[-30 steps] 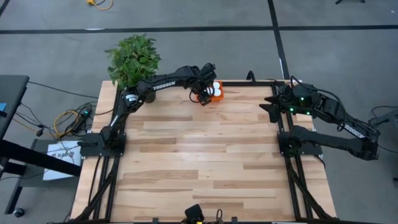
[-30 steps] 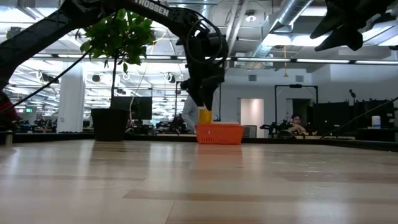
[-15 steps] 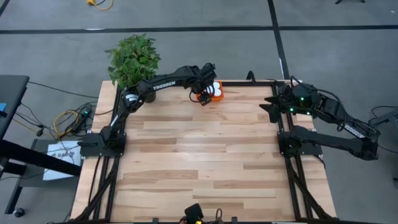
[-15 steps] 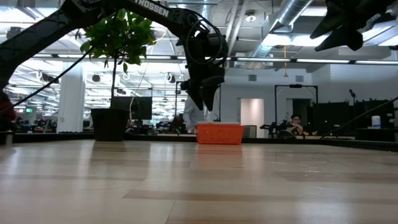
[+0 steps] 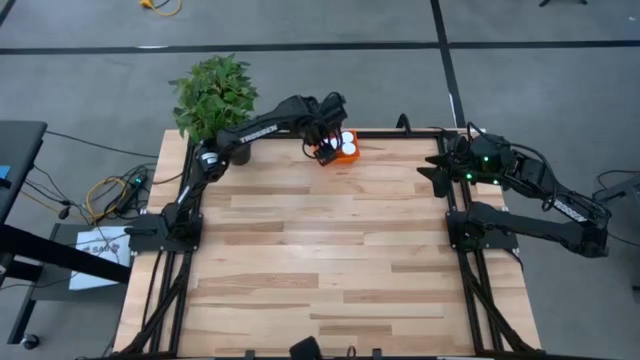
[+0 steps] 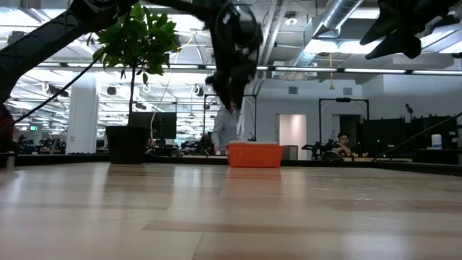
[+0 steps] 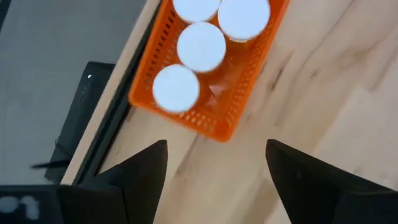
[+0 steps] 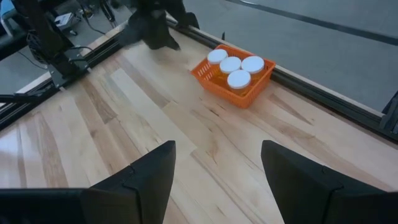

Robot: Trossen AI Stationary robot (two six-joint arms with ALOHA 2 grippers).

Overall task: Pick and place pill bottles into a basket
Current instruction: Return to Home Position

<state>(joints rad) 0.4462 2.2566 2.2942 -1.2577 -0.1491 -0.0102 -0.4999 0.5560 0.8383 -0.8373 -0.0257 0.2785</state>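
The left gripper [image 7: 216,148] hangs empty, jaws spread, just above the orange basket [image 7: 208,121], which holds all four pill bottles [image 7: 201,46] upright, while the right gripper [image 8: 219,147], likewise spread, waits well apart.

The basket [image 7: 205,122] is orange (latticed walls), pill bottles [image 7: 201,46] white-capped.
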